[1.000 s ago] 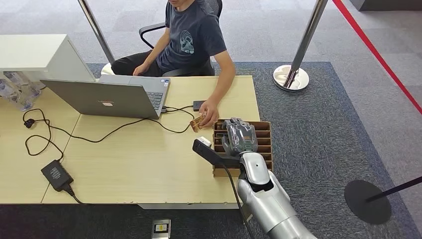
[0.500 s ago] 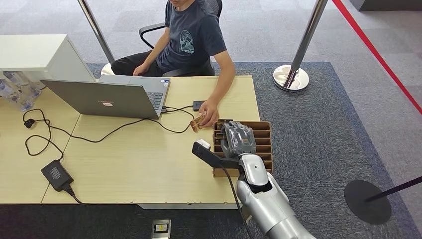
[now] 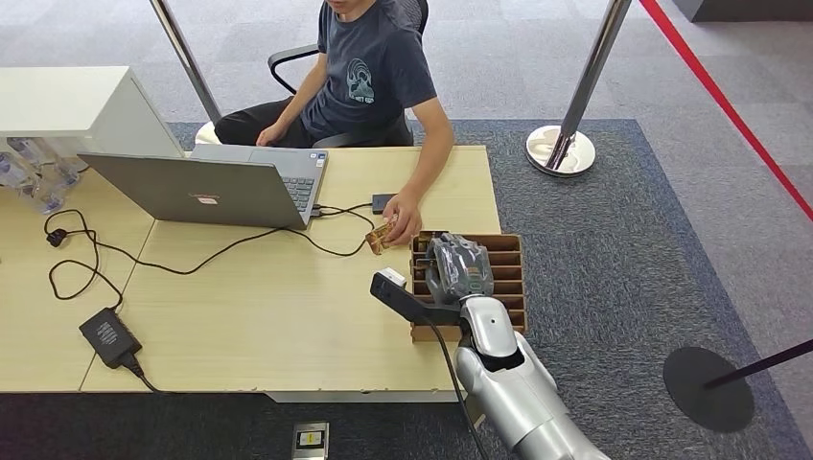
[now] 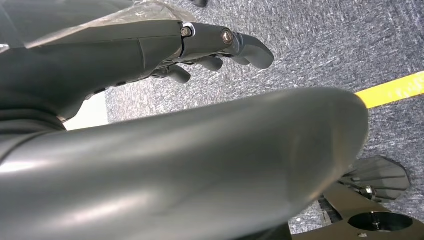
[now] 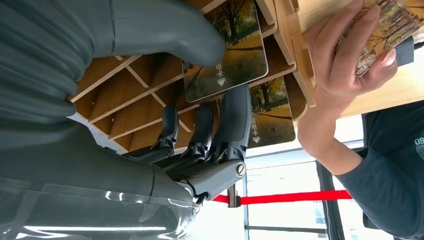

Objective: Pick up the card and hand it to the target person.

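Grey carpet surrounds a pale wooden desk [image 3: 268,307] where a person [image 3: 374,72] sits by a laptop [image 3: 206,187]. At the desk's near corner the right hand [image 3: 458,268] reaches into a slotted wooden card rack [image 3: 513,278], its thumb and fingers [image 5: 235,120] pinching a card [image 5: 227,55] partly out of its slot. Drawing the card straight out should keep it off the dividers and the neighbouring card [image 5: 270,115]. How firmly the fingers press is hidden. The left hand [image 4: 210,47] hangs over carpet, fingers loosely apart, holding nothing.
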Controlling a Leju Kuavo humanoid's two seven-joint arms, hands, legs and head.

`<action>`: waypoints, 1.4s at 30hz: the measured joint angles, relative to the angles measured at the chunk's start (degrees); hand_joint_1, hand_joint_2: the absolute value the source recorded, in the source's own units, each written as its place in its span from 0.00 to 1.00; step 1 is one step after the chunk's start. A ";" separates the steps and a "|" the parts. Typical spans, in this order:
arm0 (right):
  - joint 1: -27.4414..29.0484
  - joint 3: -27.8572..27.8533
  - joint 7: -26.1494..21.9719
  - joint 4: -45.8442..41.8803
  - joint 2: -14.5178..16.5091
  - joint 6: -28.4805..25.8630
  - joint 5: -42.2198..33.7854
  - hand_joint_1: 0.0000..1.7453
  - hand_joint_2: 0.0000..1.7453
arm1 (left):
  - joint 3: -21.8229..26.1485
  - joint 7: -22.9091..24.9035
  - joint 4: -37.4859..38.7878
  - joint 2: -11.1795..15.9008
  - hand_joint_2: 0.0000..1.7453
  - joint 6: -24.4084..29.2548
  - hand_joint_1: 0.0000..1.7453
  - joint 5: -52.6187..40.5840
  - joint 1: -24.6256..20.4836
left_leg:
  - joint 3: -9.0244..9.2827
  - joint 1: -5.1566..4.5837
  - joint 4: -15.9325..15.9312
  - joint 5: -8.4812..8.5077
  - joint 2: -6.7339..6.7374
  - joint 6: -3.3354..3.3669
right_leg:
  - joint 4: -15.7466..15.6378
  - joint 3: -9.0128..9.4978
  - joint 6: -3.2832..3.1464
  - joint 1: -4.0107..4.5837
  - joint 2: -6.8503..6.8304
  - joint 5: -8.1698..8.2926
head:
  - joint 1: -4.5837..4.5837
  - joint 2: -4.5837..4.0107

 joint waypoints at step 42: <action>0.16 -0.38 -0.08 -0.09 -0.07 -0.09 0.03 0.78 1.00 | -0.52 0.20 0.00 -0.01 0.00 -0.08 0.00 -0.68 -0.15 | 0.12 0.00 0.00 0.01 0.01 -0.01 | 0.00 0.11 -0.01 0.00 0.00 0.01 | 0.00 0.00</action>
